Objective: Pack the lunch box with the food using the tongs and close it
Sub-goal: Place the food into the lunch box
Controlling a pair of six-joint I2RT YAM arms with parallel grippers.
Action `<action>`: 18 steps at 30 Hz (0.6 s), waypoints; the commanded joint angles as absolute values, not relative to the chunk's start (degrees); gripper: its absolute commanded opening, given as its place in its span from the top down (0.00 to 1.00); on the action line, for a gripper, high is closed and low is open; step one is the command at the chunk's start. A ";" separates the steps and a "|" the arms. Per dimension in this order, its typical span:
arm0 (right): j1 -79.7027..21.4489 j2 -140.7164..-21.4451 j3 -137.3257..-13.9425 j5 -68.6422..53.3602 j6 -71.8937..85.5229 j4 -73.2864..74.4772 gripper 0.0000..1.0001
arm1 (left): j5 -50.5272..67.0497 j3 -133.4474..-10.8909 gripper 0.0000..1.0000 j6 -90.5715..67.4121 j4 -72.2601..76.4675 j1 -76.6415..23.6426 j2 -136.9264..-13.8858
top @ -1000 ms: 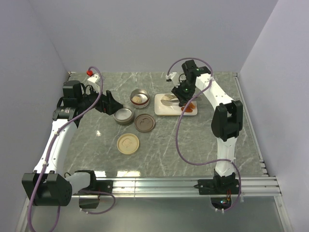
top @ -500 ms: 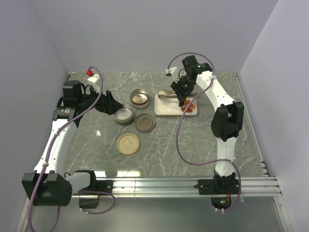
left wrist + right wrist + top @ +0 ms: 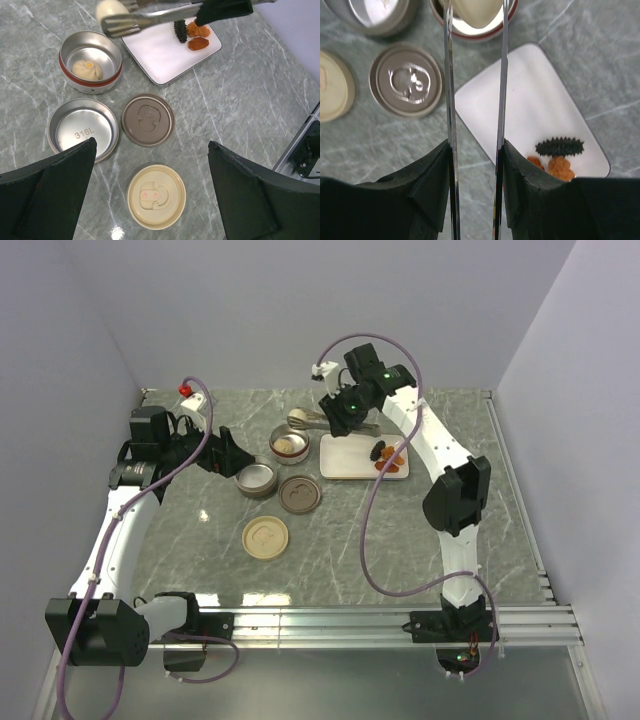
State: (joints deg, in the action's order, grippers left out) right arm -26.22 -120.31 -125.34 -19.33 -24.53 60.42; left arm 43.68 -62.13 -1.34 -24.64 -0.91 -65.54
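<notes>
My right gripper [image 3: 341, 412] [image 3: 475, 165] is shut on the silver tongs [image 3: 449, 100] [image 3: 150, 19], one arm against each finger. The tong tips pinch a pale cream ball [image 3: 476, 11] [image 3: 111, 8] above the red-banded lunch box tier [image 3: 289, 444] [image 3: 90, 67], which holds another cream ball [image 3: 87, 70]. A black spiky lump [image 3: 559, 147] [image 3: 180, 31] and orange chunks [image 3: 559, 168] [image 3: 198, 37] lie on the white plate [image 3: 345, 465] [image 3: 520, 95]. My left gripper [image 3: 228, 452] [image 3: 151, 145] hangs open near the empty steel tier [image 3: 256, 480] [image 3: 82, 131].
A brown lid [image 3: 300, 494] [image 3: 148, 120] and a cream lid [image 3: 265, 537] [image 3: 156, 196] lie flat in front of the tiers. A red-topped white part [image 3: 188, 392] sits on my left arm. Walls enclose the marble table on three sides.
The right arm lifted the tongs off the plate and swung left, carrying the cream ball over the red-banded tier. The left arm stayed still.
</notes>
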 commanded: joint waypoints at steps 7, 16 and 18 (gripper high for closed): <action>-27.86 -124.71 -129.73 -15.65 -19.78 55.90 0.55 | 44.30 -64.16 0.01 -2.20 -23.11 -0.79 -64.86; -28.21 -126.38 -129.11 -15.82 -19.07 54.93 0.54 | 44.21 -64.16 0.01 -1.93 -23.12 -0.62 -64.86; -28.48 -126.56 -128.85 -15.91 -19.07 55.02 0.54 | 44.30 -64.07 0.01 -1.93 -23.03 -0.70 -64.95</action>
